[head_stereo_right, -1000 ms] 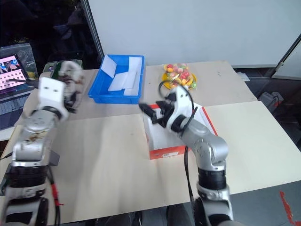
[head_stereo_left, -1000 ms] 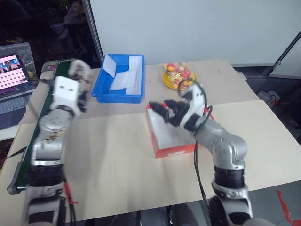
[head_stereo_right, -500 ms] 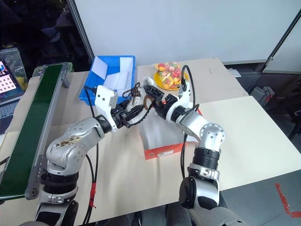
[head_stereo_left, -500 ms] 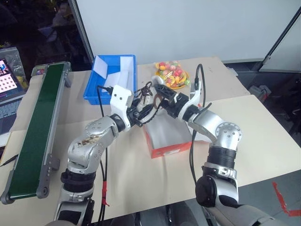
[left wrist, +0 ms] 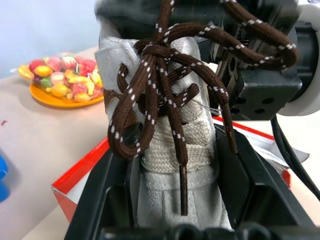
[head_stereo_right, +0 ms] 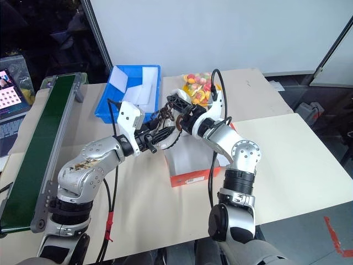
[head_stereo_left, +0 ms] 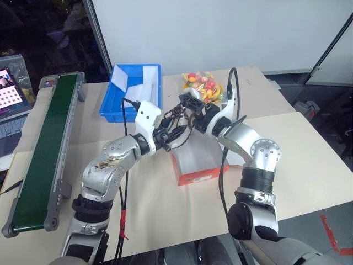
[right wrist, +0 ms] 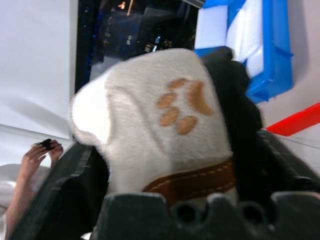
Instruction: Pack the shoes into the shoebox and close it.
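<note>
Whitish-grey shoe — clamped in left gripper — sits between right gripper's part-open fingers.

Both tools and a shoe crowd above the open shoebox.

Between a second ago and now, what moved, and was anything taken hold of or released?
The left pincer swung in from beside the blue tray to above the shoebox, gripping a shoe throughout. The right pincer, open before, now straddles that shoe. Shoebox, tray and candy plate stayed put.
</note>
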